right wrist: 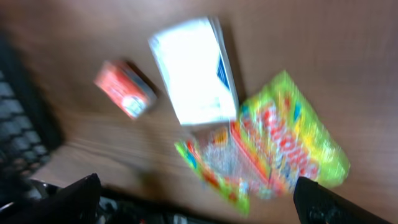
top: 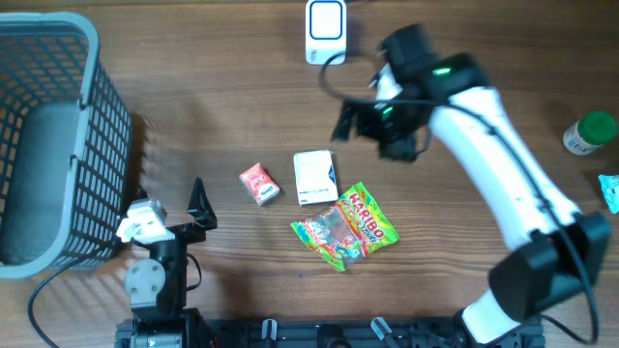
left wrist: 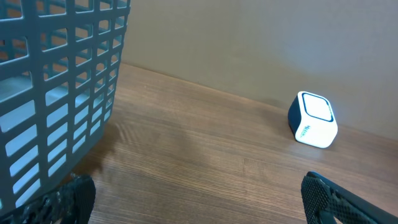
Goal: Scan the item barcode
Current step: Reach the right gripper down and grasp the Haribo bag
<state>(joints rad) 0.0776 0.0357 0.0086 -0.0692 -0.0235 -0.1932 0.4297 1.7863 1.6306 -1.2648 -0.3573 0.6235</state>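
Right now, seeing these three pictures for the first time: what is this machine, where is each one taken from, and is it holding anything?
These are two robot arms at a wooden table, each ending in a two-finger gripper. One picture looks straight down. The other two come from cameras on the wrists, so the dark tips in their bottom corners are the arms' own fingers. On the table lie a small red packet, a white box and a bag of gummy sweets. A grey basket, a white barcode scanner and a green-capped bottle are there too. The left gripper and the right gripper are both open and hold nothing.
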